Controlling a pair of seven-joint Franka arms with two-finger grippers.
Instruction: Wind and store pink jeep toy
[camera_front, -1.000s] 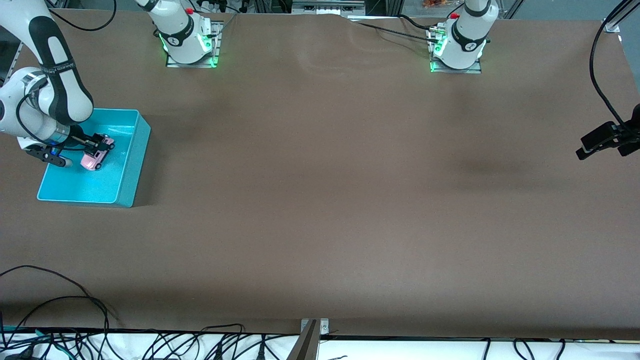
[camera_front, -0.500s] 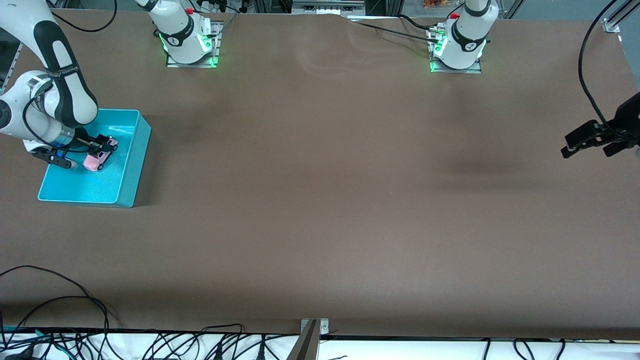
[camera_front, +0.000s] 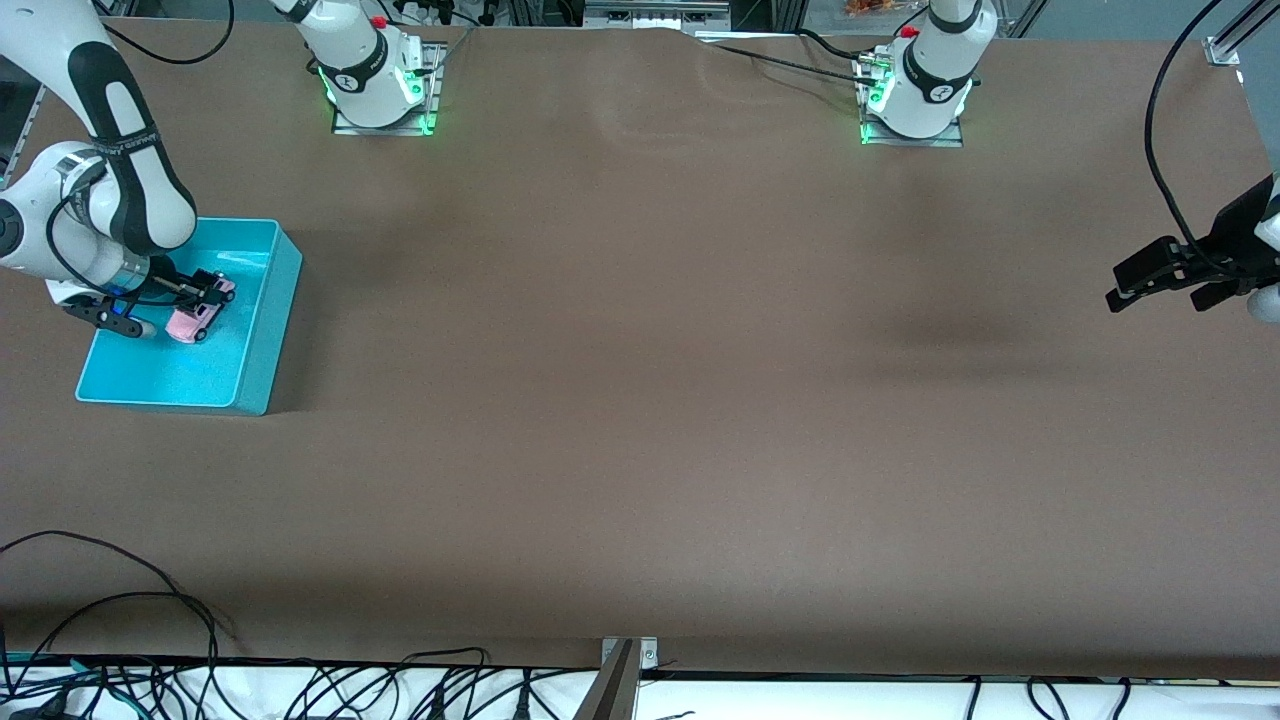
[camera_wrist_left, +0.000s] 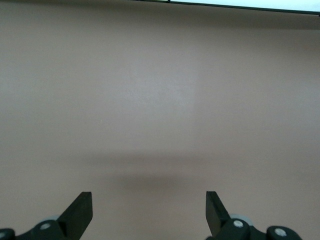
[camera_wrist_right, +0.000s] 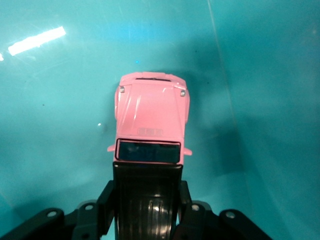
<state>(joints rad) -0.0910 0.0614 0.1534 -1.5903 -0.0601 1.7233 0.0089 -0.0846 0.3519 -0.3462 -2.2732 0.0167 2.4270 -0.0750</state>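
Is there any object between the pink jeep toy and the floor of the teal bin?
Nothing visible. The pink jeep toy is already inside the teal bin, with the right gripper around its roof.

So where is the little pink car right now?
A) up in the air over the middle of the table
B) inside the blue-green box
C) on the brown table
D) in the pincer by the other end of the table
B: the pink car sits down in the blue-green box, with the right pincer around its black roof.
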